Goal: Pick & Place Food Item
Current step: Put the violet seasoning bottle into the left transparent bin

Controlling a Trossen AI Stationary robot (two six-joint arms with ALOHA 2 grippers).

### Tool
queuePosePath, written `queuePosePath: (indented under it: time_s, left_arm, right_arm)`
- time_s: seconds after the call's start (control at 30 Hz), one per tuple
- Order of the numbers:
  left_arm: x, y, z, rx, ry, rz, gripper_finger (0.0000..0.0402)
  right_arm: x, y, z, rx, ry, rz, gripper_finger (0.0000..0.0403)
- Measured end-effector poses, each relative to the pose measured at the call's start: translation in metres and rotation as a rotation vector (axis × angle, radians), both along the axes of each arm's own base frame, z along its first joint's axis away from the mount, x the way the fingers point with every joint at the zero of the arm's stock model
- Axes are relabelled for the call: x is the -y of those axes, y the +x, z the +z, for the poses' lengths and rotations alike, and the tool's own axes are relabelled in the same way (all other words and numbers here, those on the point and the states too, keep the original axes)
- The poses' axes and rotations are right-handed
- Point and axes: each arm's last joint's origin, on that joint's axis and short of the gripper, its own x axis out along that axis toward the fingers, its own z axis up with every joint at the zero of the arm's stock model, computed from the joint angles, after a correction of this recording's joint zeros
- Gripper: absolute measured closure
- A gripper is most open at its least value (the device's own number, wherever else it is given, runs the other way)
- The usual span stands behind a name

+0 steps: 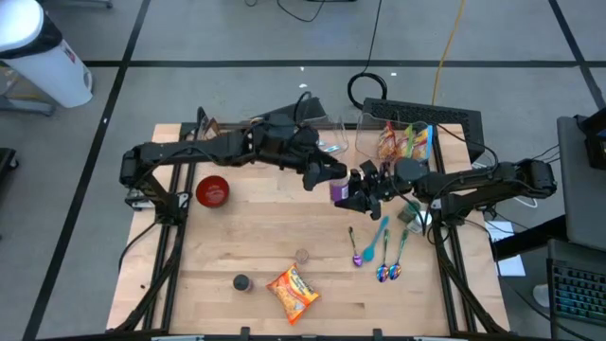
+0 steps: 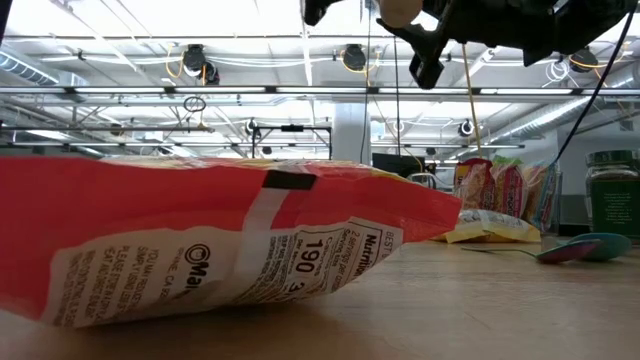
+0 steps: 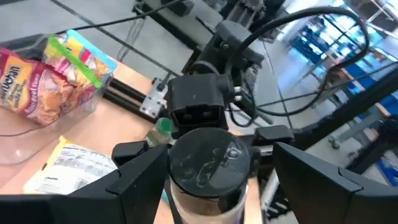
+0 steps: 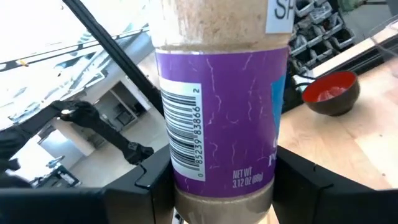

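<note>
Purple-labelled jar (image 4: 217, 118), red bowl (image 1: 212, 190), orange packet (image 1: 293, 293)

Jar (image 1: 339, 192) between both hands, midair

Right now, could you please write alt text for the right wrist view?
A spice jar with a purple label and barcode fills the view, gripped between the right gripper's dark fingers. A red bowl sits on the wooden table behind it.
</note>
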Motion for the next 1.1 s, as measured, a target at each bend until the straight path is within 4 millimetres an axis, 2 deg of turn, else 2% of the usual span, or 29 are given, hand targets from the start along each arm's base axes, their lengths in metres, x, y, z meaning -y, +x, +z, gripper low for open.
queuePosePath:
  time_s: [0.33,0.7,0.97,1.1]
  left_arm:
    - [-0.006,-0.002,0.002,-0.021,-0.040,-0.007,0.0105]
    - [-0.005,0.014,-0.018,-0.071,-0.040,-0.019,0.0105]
    - [-0.007,0.013,-0.017,-0.066,-0.036,-0.016,0.0105]
    - [-0.008,0.012,-0.018,-0.072,-0.049,-0.026,0.0124]
  right_arm:
    - [0.000,0.000,-0.003,-0.028,0.003,0.002,0.0215]
    - [0.000,0.000,-0.003,-0.026,0.006,0.002,0.0215]
    - [0.000,0.000,-0.003,-0.026,0.009,0.003,0.0214]
    - [0.000,0.000,-0.003,-0.026,0.008,0.003,0.0216]
